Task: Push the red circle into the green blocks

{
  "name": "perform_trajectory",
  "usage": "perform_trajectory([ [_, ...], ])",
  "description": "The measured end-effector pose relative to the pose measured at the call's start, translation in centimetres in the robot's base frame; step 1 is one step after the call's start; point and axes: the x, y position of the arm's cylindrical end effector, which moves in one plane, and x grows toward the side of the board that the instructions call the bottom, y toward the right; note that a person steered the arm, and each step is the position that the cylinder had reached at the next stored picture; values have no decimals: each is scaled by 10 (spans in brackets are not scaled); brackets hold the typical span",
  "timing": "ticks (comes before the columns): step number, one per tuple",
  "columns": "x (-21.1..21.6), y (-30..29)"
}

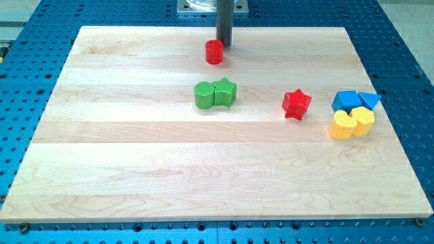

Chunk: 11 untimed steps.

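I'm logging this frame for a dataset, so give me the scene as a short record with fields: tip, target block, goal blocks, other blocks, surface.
tip: my tip at the view's top, just above and right of the red circle, close to it; contact unclear
target block: red circle, apart from the green pair, above it
goal blocks: green circle and green star, touching
other blocks: red star; blue blocks and yellow blocks clustered at the view's right
surface: wooden board

one camera looks down at a slant from the wooden board's (135, 169) near edge, taking it all in.
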Motion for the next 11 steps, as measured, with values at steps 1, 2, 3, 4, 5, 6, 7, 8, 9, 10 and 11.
perform_trajectory([
  [1, 0, -12],
  [2, 6, -19],
  [3, 41, -17],
  [4, 37, -3],
  [5, 32, 0],
  [6, 34, 2],
  [7, 71, -10],
  [8, 90, -15],
  [9, 90, -15],
  [10, 99, -15],
  [11, 123, -16],
])
